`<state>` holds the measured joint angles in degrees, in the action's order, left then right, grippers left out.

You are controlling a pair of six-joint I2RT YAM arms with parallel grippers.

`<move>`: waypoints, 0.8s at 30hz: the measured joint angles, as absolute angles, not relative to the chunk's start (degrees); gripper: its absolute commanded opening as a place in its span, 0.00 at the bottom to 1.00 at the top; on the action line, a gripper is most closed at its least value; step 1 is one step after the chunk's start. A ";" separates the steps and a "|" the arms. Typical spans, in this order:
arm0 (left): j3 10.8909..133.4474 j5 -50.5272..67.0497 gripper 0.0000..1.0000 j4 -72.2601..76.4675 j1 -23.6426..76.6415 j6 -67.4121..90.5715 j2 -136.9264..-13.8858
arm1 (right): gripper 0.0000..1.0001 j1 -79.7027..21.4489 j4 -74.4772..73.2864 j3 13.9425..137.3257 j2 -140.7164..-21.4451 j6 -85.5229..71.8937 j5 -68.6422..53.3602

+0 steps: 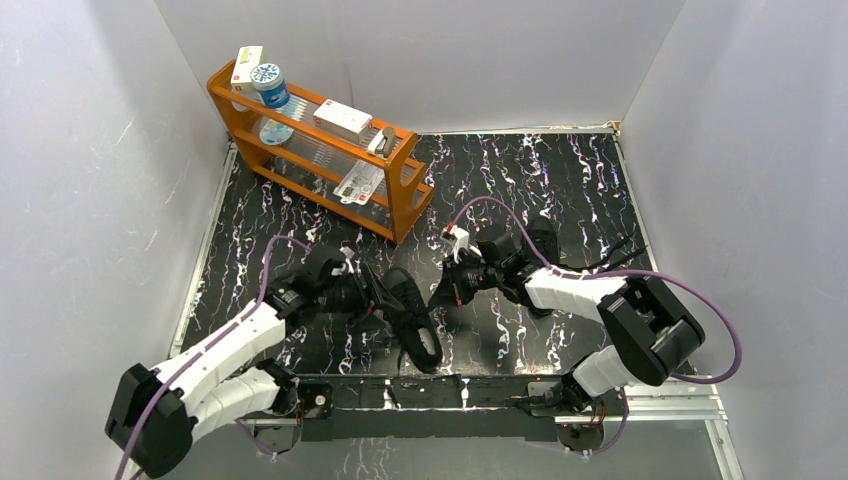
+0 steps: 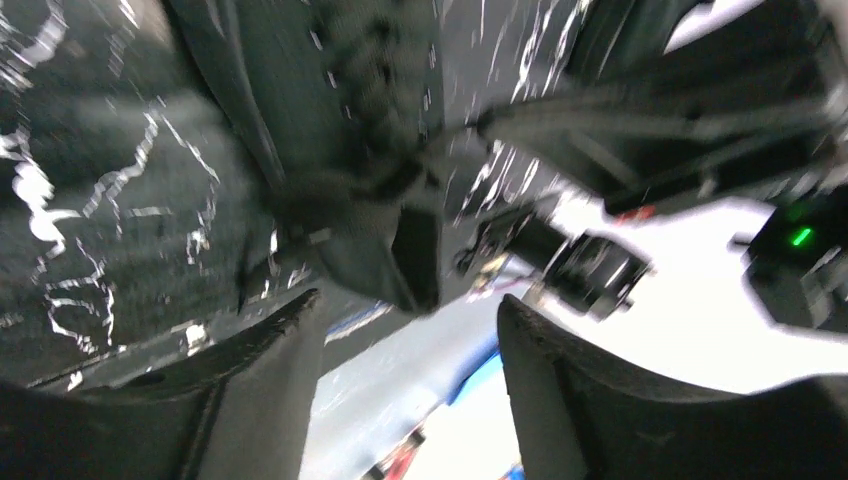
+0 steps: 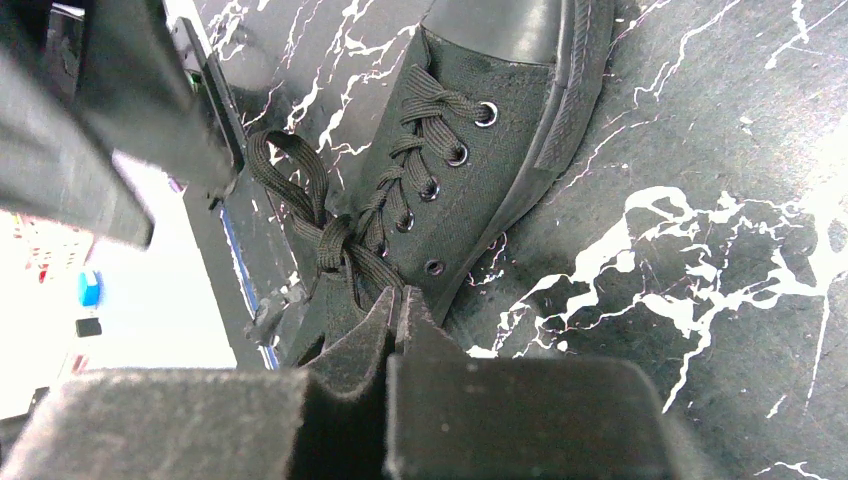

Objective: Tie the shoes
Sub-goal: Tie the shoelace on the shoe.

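Note:
One black shoe (image 1: 418, 328) lies near the front middle of the table, between both grippers. In the right wrist view this shoe (image 3: 470, 170) points its toe away, and its laces (image 3: 330, 235) cross in a loose knot with a loop to the left. My right gripper (image 3: 396, 300) is shut, and a lace strand from the knot runs into its tips. It sits at the shoe's right side (image 1: 447, 290). My left gripper (image 2: 405, 320) is open with nothing between its fingers, just left of the shoe (image 1: 375, 296). The second shoe (image 1: 545, 238) lies partly hidden behind the right arm.
An orange rack (image 1: 400, 205) with small boxes and a blue-lidded jar stands at the back left. White walls close in three sides. Purple cables (image 1: 500, 203) loop over both arms. The left wrist view is blurred by motion.

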<state>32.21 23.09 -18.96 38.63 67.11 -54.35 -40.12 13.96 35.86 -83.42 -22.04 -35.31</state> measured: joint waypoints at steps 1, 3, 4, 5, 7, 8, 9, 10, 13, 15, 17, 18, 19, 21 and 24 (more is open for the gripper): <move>32.21 23.18 0.64 -18.41 36.47 67.16 -54.96 | 0.00 -40.12 13.93 35.86 -83.48 -22.04 -35.38; 32.21 23.46 0.63 -16.40 32.77 67.57 -57.47 | 0.00 -40.12 13.93 35.86 -83.53 -22.00 -35.42; 32.21 23.64 0.63 -15.16 31.66 67.55 -59.29 | 0.00 -40.12 13.93 35.86 -83.55 -21.93 -35.53; 32.23 23.99 0.62 -14.17 31.11 67.46 -61.39 | 0.00 -40.12 13.96 35.86 -83.61 -21.89 -35.64; 32.27 24.82 0.59 -13.23 30.92 66.96 -65.10 | 0.00 -40.12 13.93 35.86 -83.72 -21.82 -35.90; 32.27 25.19 0.57 -13.04 30.87 66.57 -66.81 | 0.00 -40.12 13.93 35.88 -83.74 -21.78 -36.01; 32.27 25.50 0.56 -12.84 30.85 66.30 -68.01 | 0.00 -40.12 13.93 35.88 -83.74 -21.71 -36.10; 32.25 25.69 0.55 -12.62 30.83 66.02 -68.55 | 0.00 -40.12 13.96 35.90 -83.74 -21.67 -36.18; 32.25 26.00 0.47 -11.81 30.81 65.32 -68.23 | 0.00 -40.14 13.96 35.90 -83.74 -21.65 -36.23; 32.08 26.17 0.38 -10.94 30.76 65.17 -68.01 | 0.00 -40.12 13.96 35.90 -83.74 -21.65 -36.21; 31.16 26.41 0.29 -9.17 30.70 65.23 -67.92 | 0.00 -40.12 13.96 35.90 -83.74 -21.67 -36.18; 30.57 26.48 0.23 -8.49 30.70 65.45 -67.92 | 0.00 -40.12 13.96 35.90 -83.74 -21.67 -36.16; 30.02 26.48 0.19 -8.12 30.70 65.56 -67.94 | 0.00 -40.12 13.96 35.90 -83.74 -21.67 -36.12; 29.56 26.35 0.08 -8.19 30.61 65.36 -67.99 | 0.00 -40.12 13.91 35.90 -83.74 -21.67 -35.92; 29.56 25.93 0.00 -8.34 30.44 64.51 -68.05 | 0.00 -40.12 13.89 35.90 -83.74 -21.67 -35.48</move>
<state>29.56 25.93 -8.34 30.44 64.51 -68.05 -40.12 13.89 35.90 -83.74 -21.67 -35.48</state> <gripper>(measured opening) 0.053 0.011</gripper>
